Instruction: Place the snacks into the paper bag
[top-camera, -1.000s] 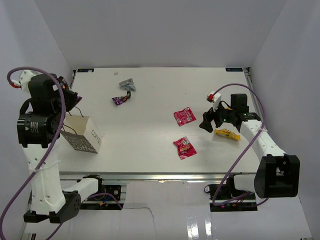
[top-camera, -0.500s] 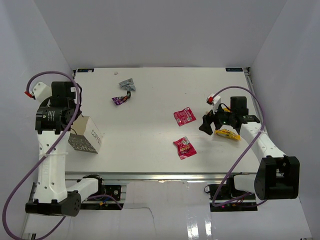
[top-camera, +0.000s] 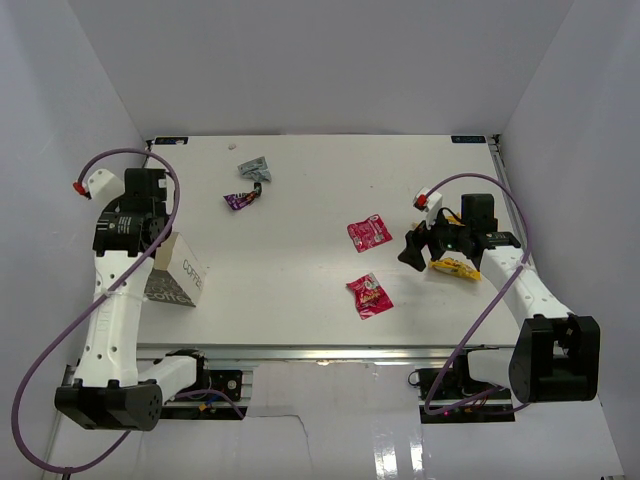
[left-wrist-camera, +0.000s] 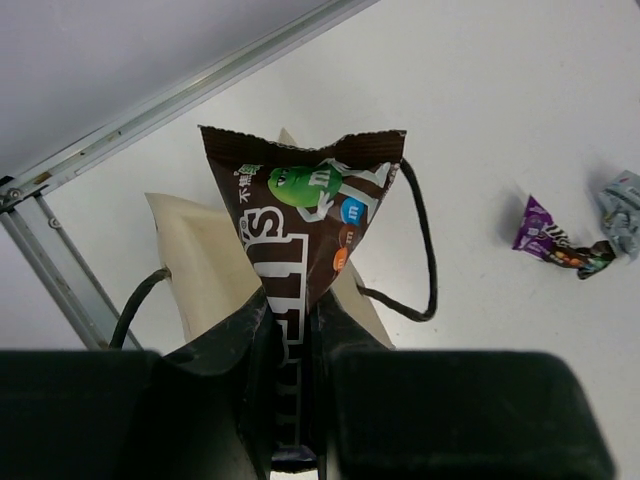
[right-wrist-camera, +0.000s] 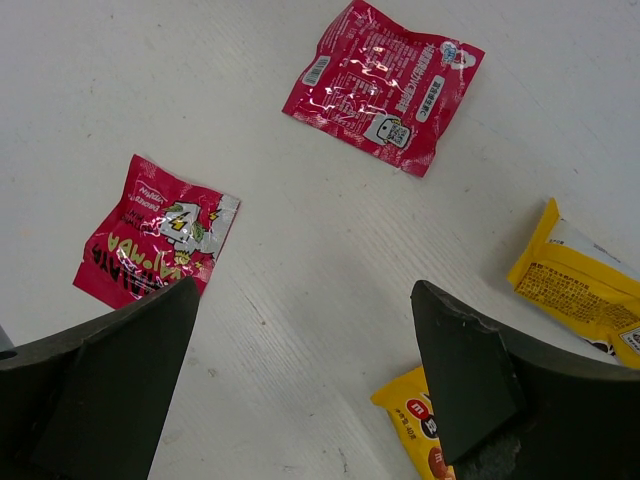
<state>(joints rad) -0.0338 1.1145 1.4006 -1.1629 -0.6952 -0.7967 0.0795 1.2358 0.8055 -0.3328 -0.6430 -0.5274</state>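
The paper bag (top-camera: 180, 277) stands at the left of the table, printed "COFFEE". My left gripper (top-camera: 150, 228) is over its open top, shut on a brown M&M's packet (left-wrist-camera: 305, 225). In the left wrist view the packet points down at the tan bag mouth (left-wrist-camera: 200, 255) between the black handles. My right gripper (top-camera: 418, 247) is open and empty, low over the table. In the right wrist view its gripper (right-wrist-camera: 310, 385) hovers beside a yellow M&M's packet (right-wrist-camera: 418, 428), with another yellow packet (right-wrist-camera: 580, 285) and two red packets (right-wrist-camera: 385, 85) (right-wrist-camera: 150, 240) nearby.
A purple candy (top-camera: 240, 200) and a grey wrapper (top-camera: 254, 170) lie at the back left. The red packets (top-camera: 368, 232) (top-camera: 369, 295) lie mid-table and the yellow packets (top-camera: 455, 267) under the right arm. A metal rail (left-wrist-camera: 60, 260) runs along the table's left edge.
My left arm has lowered and swung its wrist over the bag, still holding the brown packet. The right arm has barely moved.
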